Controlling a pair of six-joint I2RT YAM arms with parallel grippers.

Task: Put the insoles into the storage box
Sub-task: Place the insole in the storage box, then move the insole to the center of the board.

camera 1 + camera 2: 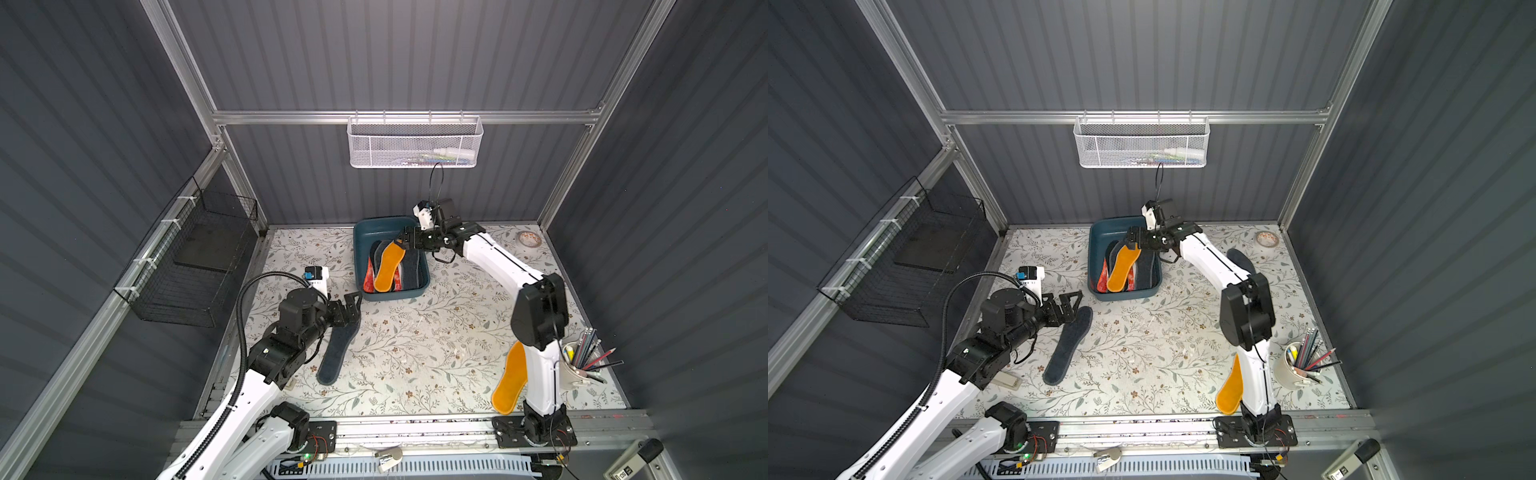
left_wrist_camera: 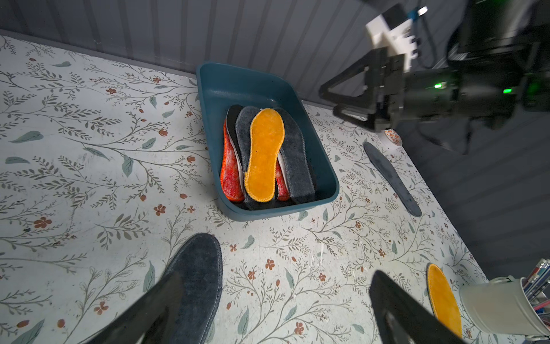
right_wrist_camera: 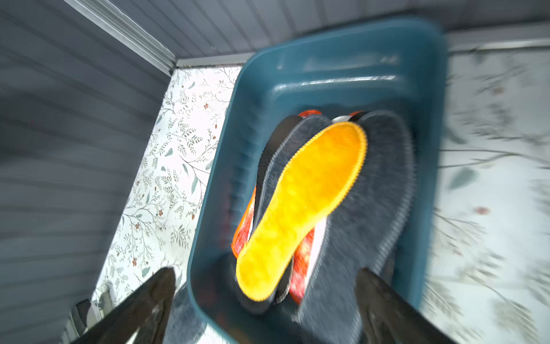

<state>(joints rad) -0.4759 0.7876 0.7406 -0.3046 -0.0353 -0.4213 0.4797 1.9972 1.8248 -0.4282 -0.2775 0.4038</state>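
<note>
Here, in both top views, the left gripper (image 1: pixel 353 306) hangs wide open and empty above the box-side end of the grey-blue insole (image 1: pixel 336 353). That insole lies flat on the table (image 1: pixel 415 340), its long axis running back toward the left arm's base, so your left arm is the nearer one.

The right gripper (image 1: pixel 405 240) is open with nothing in it over the far end of the storage box (image 1: pixel 392 294), where an orange insole (image 1: pixel 388 266) tops the pile.

A second orange insole (image 1: pixel 509 382) is half hidden by the right arm (as is a dark insole (image 1: pixel 1239 257), in a top view).

Left wrist: the fingers (image 2: pixel 160 303) stand wide apart, and the grey-blue insole's end lies under one of them.

Right wrist: blurred, with the jaws apart above the box.
</note>
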